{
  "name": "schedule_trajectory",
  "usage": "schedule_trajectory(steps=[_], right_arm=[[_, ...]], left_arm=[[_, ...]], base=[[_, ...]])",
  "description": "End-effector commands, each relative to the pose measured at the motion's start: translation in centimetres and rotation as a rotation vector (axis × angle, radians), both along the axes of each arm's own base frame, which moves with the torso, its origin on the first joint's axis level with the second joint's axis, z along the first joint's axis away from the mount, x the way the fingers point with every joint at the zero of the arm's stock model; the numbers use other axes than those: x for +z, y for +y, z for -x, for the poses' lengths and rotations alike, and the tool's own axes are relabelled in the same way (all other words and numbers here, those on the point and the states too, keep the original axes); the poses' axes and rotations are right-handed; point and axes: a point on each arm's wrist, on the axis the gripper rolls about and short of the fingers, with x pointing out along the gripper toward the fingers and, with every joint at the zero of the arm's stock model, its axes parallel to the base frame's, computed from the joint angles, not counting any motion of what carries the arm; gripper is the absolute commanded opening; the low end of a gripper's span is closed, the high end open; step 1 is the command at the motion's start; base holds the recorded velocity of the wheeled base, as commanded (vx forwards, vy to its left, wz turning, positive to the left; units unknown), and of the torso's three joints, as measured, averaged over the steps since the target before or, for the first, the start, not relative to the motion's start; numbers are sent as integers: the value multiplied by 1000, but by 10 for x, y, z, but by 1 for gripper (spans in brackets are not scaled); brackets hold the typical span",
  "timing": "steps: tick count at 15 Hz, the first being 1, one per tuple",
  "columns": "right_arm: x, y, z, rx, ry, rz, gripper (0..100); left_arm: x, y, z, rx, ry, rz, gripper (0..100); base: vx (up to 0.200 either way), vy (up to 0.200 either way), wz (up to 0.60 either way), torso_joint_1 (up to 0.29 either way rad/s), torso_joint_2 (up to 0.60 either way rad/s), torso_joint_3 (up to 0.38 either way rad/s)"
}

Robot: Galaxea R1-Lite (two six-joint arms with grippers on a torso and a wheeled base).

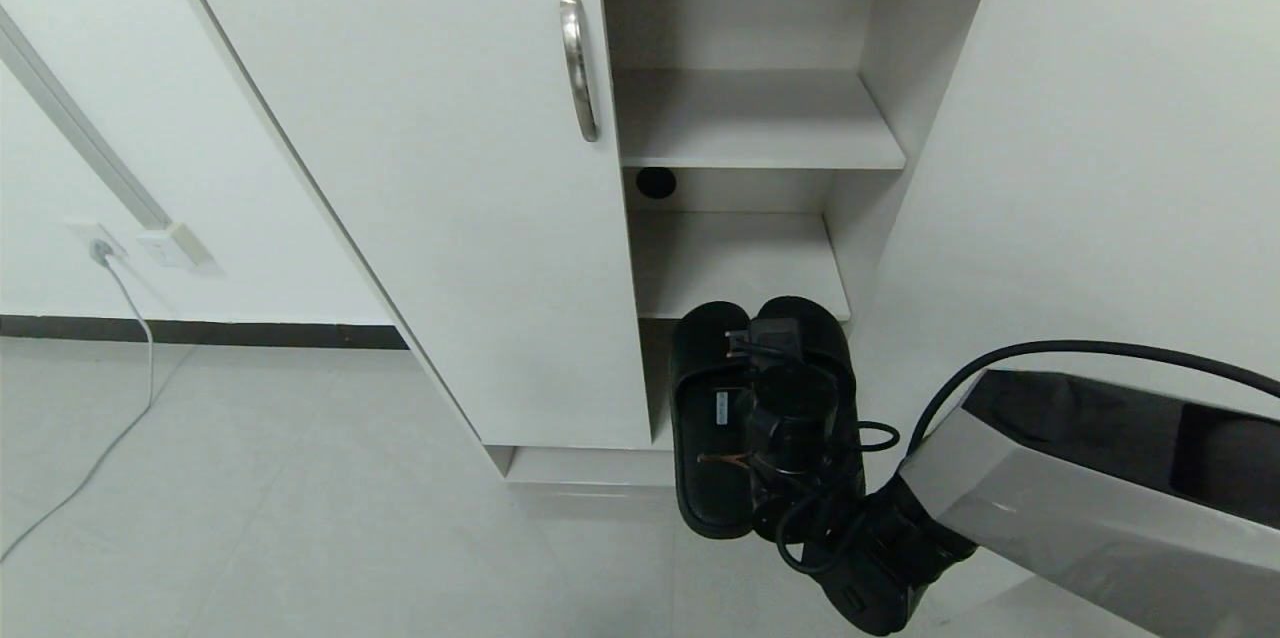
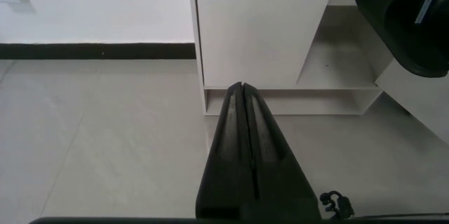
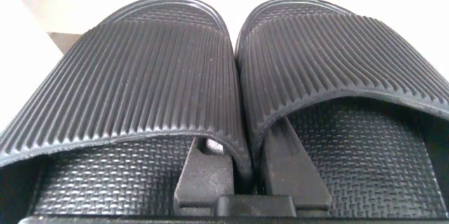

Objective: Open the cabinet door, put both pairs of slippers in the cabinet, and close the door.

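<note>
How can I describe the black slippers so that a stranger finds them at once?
Start at the white cabinet, whose right side stands open. In front of its lower shelf hangs a pair of slippers, held side by side by the right gripper. Their ribbed black straps set them apart from the white shelves and doors.

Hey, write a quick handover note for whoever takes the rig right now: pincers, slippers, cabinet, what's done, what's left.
Left pincer: shut, holding nothing, low over the floor in front of the cabinet.
Right pincer: shut on the pair of black slippers, one finger inside each, held at the cabinet's lower opening.
Done: right door is open; left door is shut.
Left: set this pair on a shelf, put the other pair in, close the door.
</note>
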Motion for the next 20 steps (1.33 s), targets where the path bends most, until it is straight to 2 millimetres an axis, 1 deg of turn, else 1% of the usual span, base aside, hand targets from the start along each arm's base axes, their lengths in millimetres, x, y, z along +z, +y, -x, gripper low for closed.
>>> schedule_trajectory(steps=[1,3,11,13,14,16,17,20], right_arm=[[-4,1,0,0,5,6,0],[-4,1,-1,0,6,7,0],[-2,1,0,3,-6,-6,0],[-2,-2,-6,3,-7,-6,0],[-4,-1,-15,-2,-14,-12,0],[-9,-4,-39,-44,-16,-15,0],[-9,-6,-50,-57,-14,-18,0],[-6,-9,-71,-29,-21,-20,0]], left_arm=[[0,0,0,1,1,0,0],[0,0,0,-1,1,0,0],[0,0,0,1,1,3,0],[0,0,0,1,1,3,0],[0,0,0,1,1,3,0],[0,0,0,1,1,3,0],[0,0,0,1,1,3,0],[0,0,0,-1,1,3,0]], base=[[0,0,0,0,0,0],[0,0,0,0,0,0],[200,0,0,1,2,1],[0,0,0,0,0,0],[0,0,0,0,0,0],[0,0,0,0,0,0],[0,0,0,0,0,0],[0,0,0,0,0,0]])
